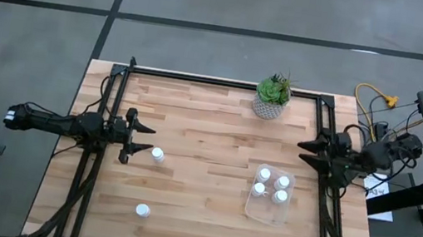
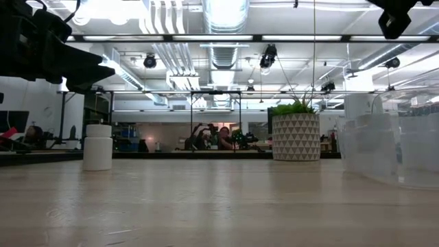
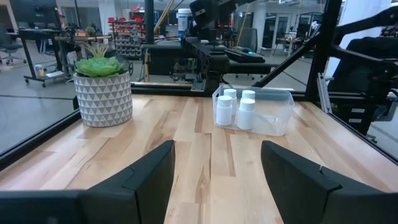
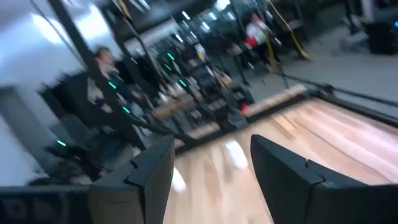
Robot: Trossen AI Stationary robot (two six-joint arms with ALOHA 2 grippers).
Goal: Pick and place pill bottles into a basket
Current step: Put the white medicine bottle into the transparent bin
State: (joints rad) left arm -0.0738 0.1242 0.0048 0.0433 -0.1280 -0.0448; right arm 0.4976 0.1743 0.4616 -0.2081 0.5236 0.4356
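High view, basket (image 1: 268, 214) holding four pill bottles (image 1: 265, 175), both arms' fingers (image 3: 152, 171) apart, empty.

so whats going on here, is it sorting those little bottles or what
Two robot arms are putting pill bottles into a clear basket. Four bottles stand in it; two remain on the table, one beside the left gripper, another nearer the front edge. Both grippers are open and empty; the right gripper is moving at the table's right side.
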